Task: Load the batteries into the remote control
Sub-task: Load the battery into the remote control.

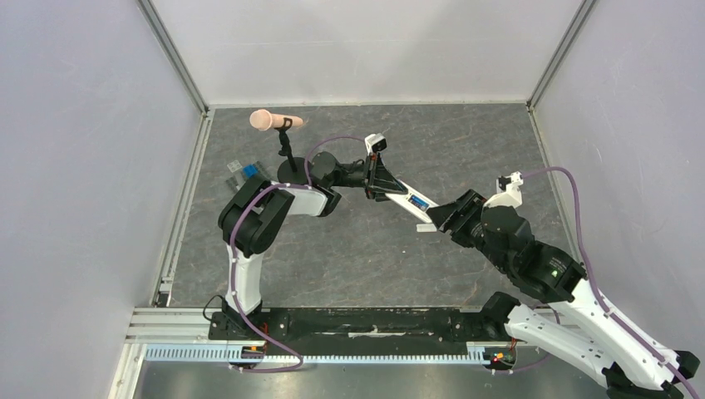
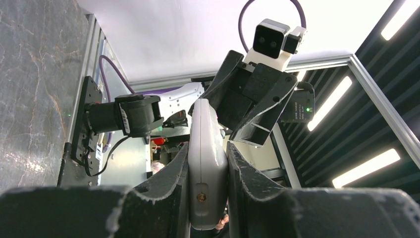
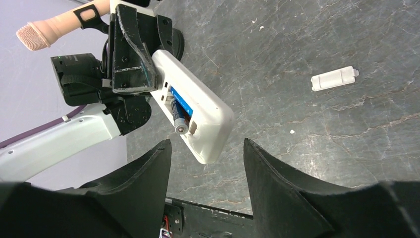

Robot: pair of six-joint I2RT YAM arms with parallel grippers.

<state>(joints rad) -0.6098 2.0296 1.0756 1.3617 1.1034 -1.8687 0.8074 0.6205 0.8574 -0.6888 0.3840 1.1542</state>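
Clamped by its front and back faces in the left gripper, the light, rigid, slick remote control hangs at twelve o'clock of the empty, parted right gripper, one battery sticking up out of the compartment.

You're looking at a dark grey, marble-veined table boxed in by plain white walls on three sides, joined by metal corner posts. Along the table's near edge runs a ribbed aluminium rail. Overhead, long strip lights glow between dark ceiling slats.
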